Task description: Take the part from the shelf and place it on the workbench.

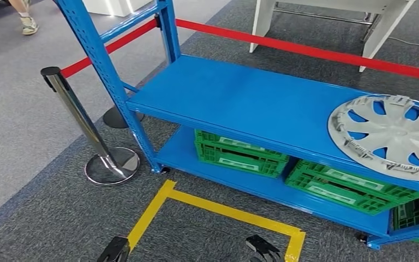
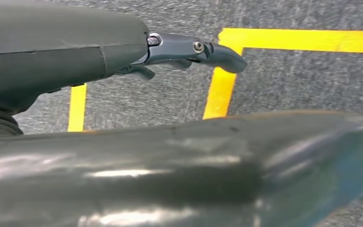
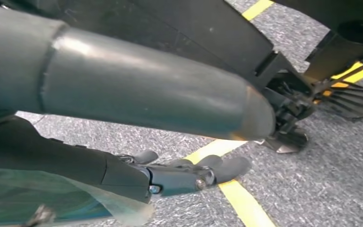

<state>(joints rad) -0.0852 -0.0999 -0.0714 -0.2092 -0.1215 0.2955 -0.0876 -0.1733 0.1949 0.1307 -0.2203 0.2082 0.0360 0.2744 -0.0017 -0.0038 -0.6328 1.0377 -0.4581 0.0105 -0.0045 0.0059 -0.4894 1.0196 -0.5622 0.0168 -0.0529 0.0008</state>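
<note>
Silver-grey plastic, the wheel cover [image 1: 390, 136] lies flat on the upper board of the blue shelf [image 1: 234, 103], ahead of the right hand [image 1: 262, 248] and off to its outer side, well apart from it. Neither hand touches it. The left hand [image 1: 114, 251] hangs low over the floor with its fingers [image 2: 217, 54] stretched out and nothing in them; the right hand hangs likewise, fingers [image 3: 217, 168] loosely extended and bare. As I judge it, the task has barely begun: reaching, grasping, lifting and carrying to the worktop are all left to do.

Below both hands runs yellow tape [image 1: 218, 210] on grey carpet [image 1: 49, 213]. Ahead of them, green crates [image 1: 240, 153] sit on the shelf's lower board. Beyond the left hand stands a chrome post [image 1: 82, 125] carrying a red belt [image 1: 305, 46]; white furniture legs [image 1: 262, 24] stand farther off behind the shelf.
</note>
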